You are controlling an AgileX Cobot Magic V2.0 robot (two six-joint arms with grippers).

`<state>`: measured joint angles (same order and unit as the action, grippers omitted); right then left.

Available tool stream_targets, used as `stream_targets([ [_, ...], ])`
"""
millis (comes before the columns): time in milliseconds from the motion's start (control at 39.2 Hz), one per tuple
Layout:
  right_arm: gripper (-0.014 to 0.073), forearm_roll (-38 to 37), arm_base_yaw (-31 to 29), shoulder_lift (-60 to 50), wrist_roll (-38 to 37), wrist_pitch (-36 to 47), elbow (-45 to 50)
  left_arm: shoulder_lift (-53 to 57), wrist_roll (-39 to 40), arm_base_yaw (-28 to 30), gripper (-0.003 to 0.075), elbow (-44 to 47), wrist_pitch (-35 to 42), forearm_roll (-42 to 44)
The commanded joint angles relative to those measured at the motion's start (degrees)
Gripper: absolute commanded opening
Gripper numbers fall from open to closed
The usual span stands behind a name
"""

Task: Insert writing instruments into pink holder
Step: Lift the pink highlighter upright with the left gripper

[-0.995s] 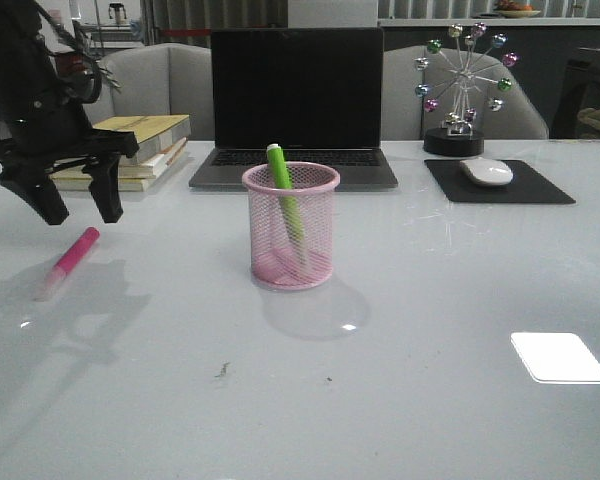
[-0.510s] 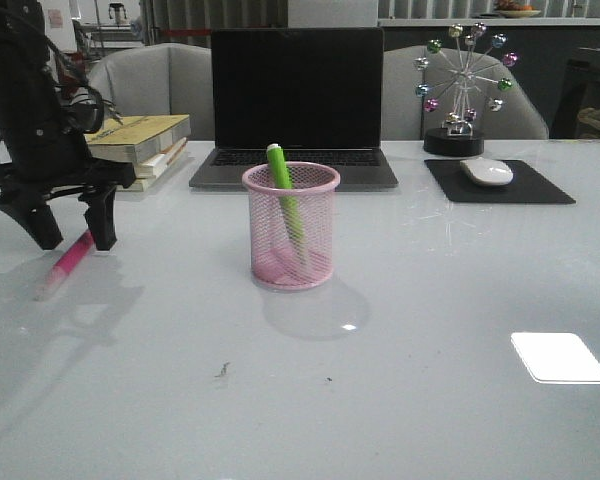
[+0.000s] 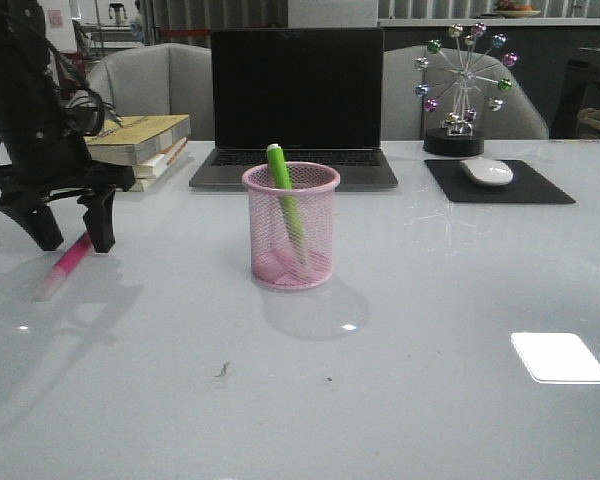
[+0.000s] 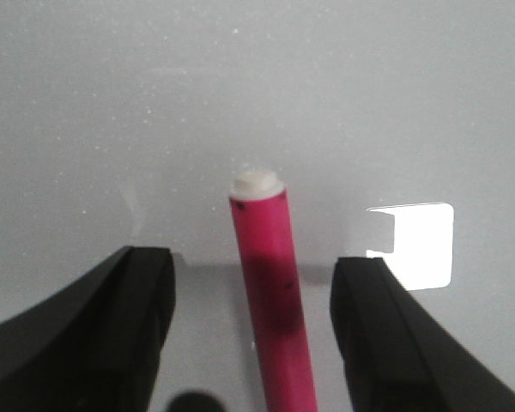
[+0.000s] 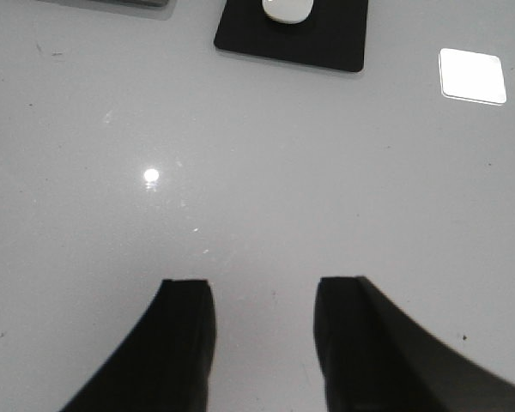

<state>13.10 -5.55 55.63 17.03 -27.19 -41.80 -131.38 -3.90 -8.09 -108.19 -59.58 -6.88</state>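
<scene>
The pink mesh holder [image 3: 291, 226] stands mid-table with the lime green highlighter [image 3: 282, 190] leaning inside it, its top above the rim. The bright pink highlighter [image 3: 68, 262] lies flat on the table at the left. My left gripper [image 3: 73, 240] is open and lowered over it, one finger on each side; in the left wrist view the pink highlighter [image 4: 273, 309] runs between the black fingers [image 4: 129, 326] without touching them. My right gripper [image 5: 264, 287] is open over bare table and does not show in the front view.
A laptop [image 3: 296, 105] sits behind the holder. Stacked books [image 3: 140, 148] lie at the back left, close to my left arm. A mouse [image 3: 487, 171] on a black pad [image 3: 498, 185] and a ferris-wheel ornament [image 3: 464, 85] are at the back right.
My left gripper came down and slightly left from above the table until its open fingers straddle the pink highlighter. Over the last half second it barely moved.
</scene>
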Motion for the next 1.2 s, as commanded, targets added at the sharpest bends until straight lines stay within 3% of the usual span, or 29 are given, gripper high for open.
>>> stream_targets([
  [0, 0.0405, 0.0, -0.5, -1.0, 0.6, 4.0, -1.7, 3.4, 0.0, -0.3, 0.0384, -1.7, 0.4, -0.4],
  [459, 0.0405, 0.0, -0.5, -1.0, 0.6, 4.0, -1.7, 1.3, 0.0, -0.3, 0.0096, -1.7, -3.0, -0.3],
  [817, 0.0405, 0.0, -0.5, -1.0, 0.6, 4.0, -1.7, 3.5, 0.0, -0.7, 0.0092, -4.6, -1.0, -4.2],
  [1174, 0.0405, 0.0, -0.5, -1.0, 0.6, 4.0, -1.7, 14.5, 0.0, -5.4, 0.0092, -10.9, 11.7, -4.6],
])
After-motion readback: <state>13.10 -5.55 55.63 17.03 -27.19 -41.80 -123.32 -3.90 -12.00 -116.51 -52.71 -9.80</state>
